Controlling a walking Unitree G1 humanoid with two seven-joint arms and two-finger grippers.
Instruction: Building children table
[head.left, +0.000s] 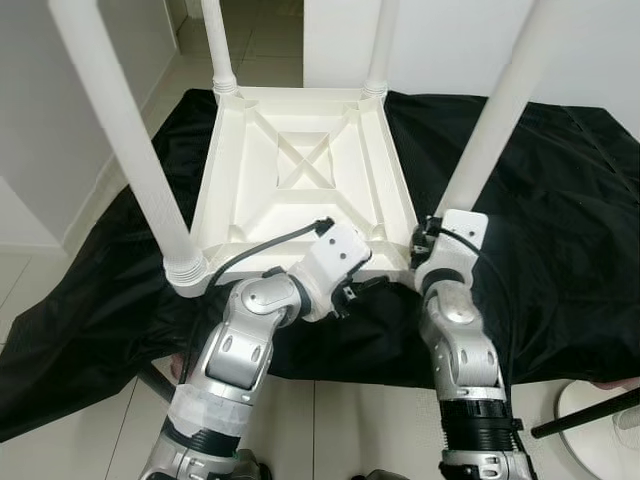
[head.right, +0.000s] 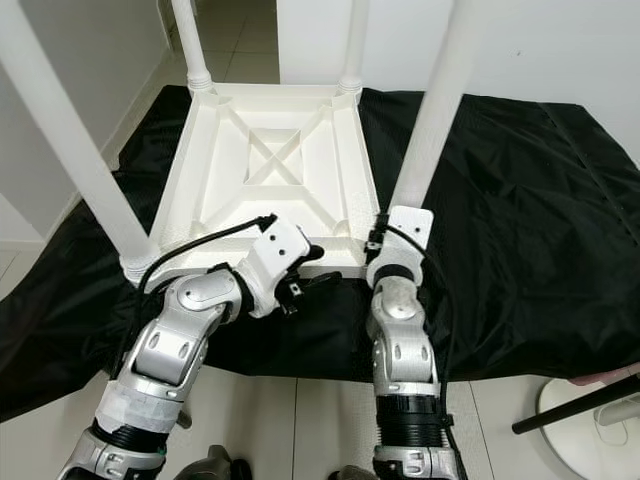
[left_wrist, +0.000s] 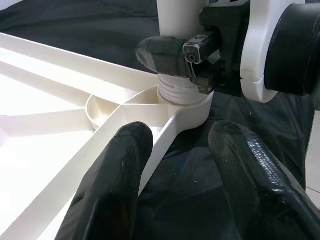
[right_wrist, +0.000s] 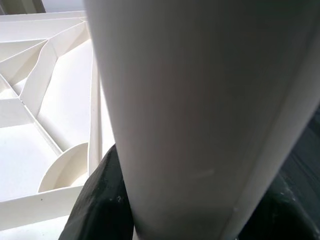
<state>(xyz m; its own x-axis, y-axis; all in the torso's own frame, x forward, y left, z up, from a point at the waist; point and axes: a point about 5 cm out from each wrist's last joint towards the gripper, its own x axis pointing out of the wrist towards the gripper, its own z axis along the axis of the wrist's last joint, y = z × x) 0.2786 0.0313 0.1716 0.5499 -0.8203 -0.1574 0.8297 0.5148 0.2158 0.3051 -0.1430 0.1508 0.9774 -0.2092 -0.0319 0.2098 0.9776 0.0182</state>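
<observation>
White children's table (head.left: 300, 170), upside down on a black cloth (head.left: 560, 230) over a raised surface, four legs up. Right tool (left_wrist: 195, 52) clamped round the near right leg (head.left: 500, 110) at its socket. Left tool (left_wrist: 185, 165), fingers apart, straddles the table's near edge beside that corner; black pole (head.left: 585, 412) and white base (head.left: 590, 430) off at the bottom right.

Big black sheet (head.left: 560, 210) is lying spread over a table top above the pale tiled floor (head.left: 340, 430), wrinkling up a lot toward the edges and draping down at the near side. White wall (head.left: 430, 40) is running along the back, with a doorway opening (head.left: 255, 35) showing tiles beyond. Bottom right corner, a round white base (head.left: 600, 430) with a black rod (head.left: 585, 413) is poking in.
</observation>
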